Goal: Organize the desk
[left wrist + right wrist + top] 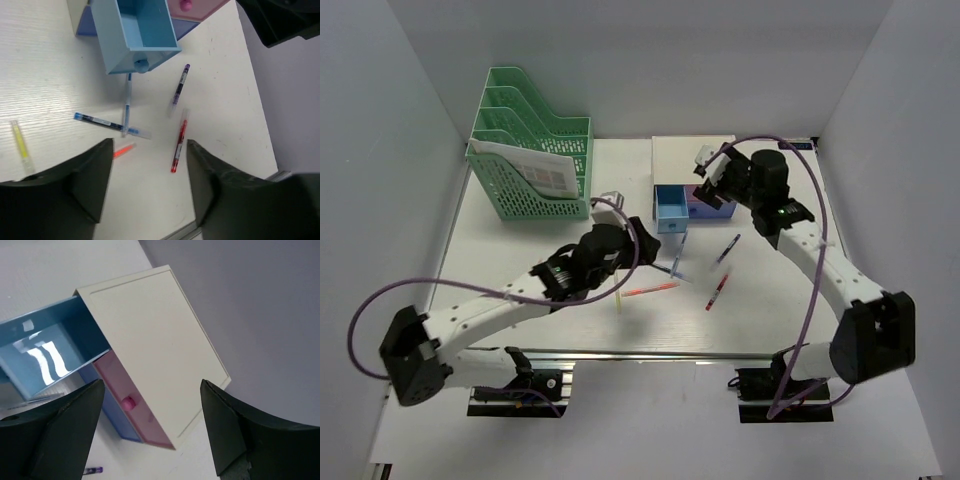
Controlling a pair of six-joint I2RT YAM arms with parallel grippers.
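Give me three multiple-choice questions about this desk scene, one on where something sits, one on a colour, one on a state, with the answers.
1. Where does the green perforated plastic file rack stand?
A) at the back left of the white desk
B) at the front right
C) on top of the drawer box

2. What colour is the pulled-out drawer?
A) pink
B) light blue
C) yellow

3. The left gripper is:
A) shut on a pen
B) open and empty
C) gripping a knob

Answers: 1 A, it stands by the left wall at the back; 2 B, the open drawer is light blue; 3 B, its jaws stand apart with nothing between them.
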